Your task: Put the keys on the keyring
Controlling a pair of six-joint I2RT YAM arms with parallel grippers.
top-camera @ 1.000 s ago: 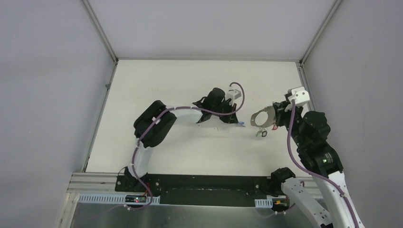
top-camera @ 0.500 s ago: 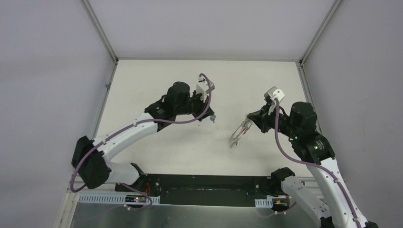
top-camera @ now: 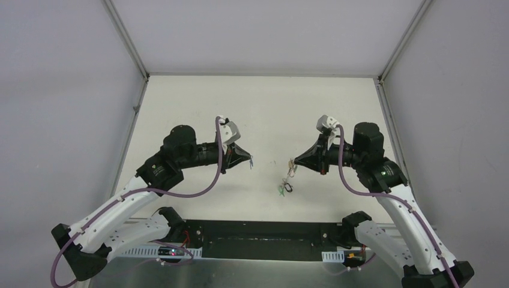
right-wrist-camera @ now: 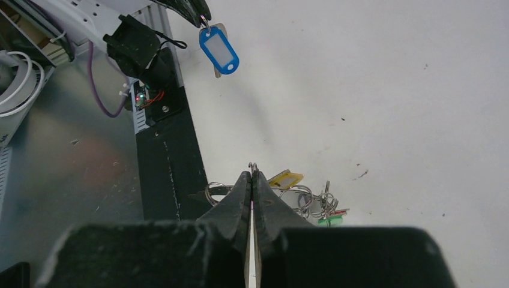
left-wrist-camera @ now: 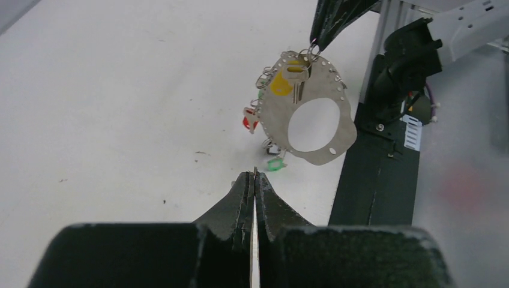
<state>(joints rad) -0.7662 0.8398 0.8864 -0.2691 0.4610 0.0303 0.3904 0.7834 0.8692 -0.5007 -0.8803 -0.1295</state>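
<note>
My left gripper [top-camera: 246, 159] [left-wrist-camera: 254, 175] is shut on a key with a blue plastic tag [right-wrist-camera: 219, 51], which hangs from its tips [right-wrist-camera: 201, 15] above the table. My right gripper [top-camera: 294, 162] [right-wrist-camera: 252, 170] is shut on a small wire ring at the top of the keyring [left-wrist-camera: 336, 129], a flat silvery loop with a large hole. The keyring hangs from that gripper's tips [left-wrist-camera: 317, 39], edge-on in the top view [top-camera: 290, 173]. Keys with yellow [left-wrist-camera: 280, 84], red [left-wrist-camera: 249, 122] and green [left-wrist-camera: 275, 164] tags dangle from it. The two grippers face each other, a short gap apart.
A black base rail [top-camera: 258, 231] runs along the table's near edge, with the arm mounts [left-wrist-camera: 402, 66] on it. Grey walls with metal frame posts [top-camera: 127, 42] close the left, right and far sides. The white tabletop [top-camera: 264, 108] stretches behind the grippers.
The left arm drew back to the left and up, the right arm swung left and nearer, and they now point at each other. The left gripper still carries the blue-tagged key. The keyring turned from flat-on to hanging edge-on below the right gripper.
</note>
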